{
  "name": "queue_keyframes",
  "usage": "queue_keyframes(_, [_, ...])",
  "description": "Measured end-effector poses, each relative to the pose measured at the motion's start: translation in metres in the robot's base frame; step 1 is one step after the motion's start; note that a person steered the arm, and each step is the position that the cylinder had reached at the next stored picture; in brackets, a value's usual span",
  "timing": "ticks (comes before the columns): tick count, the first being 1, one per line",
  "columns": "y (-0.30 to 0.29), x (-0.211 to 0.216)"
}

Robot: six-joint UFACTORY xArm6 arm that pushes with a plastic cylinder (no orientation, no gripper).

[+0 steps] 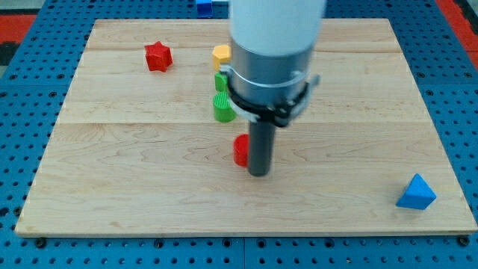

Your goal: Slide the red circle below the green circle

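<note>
The red circle [240, 150] lies near the board's middle, partly hidden by my rod. The green circle [222, 108] sits just above it and slightly to the view's left. My tip [258, 173] rests on the board right beside the red circle, on its right side, touching or nearly touching it. Another green block [220, 81] sits above the green circle, partly hidden by the arm.
A yellow block [220, 54] sits above the green blocks. A red star [157, 57] lies at the upper left. A blue triangle [415, 193] lies at the lower right. A blue block [203, 7] sits off the wooden board [112, 172] at the view's top.
</note>
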State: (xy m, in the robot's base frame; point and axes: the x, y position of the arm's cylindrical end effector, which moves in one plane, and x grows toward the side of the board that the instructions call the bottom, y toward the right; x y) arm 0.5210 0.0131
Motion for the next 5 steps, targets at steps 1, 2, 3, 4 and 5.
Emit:
queue_keyframes(1, [-0.016, -0.022])
queue_keyframes(2, [0.002, -0.023])
queue_keyframes(3, [0.041, -0.042])
queue_keyframes(4, [0.017, -0.053])
queue_keyframes(5, [-0.002, -0.053])
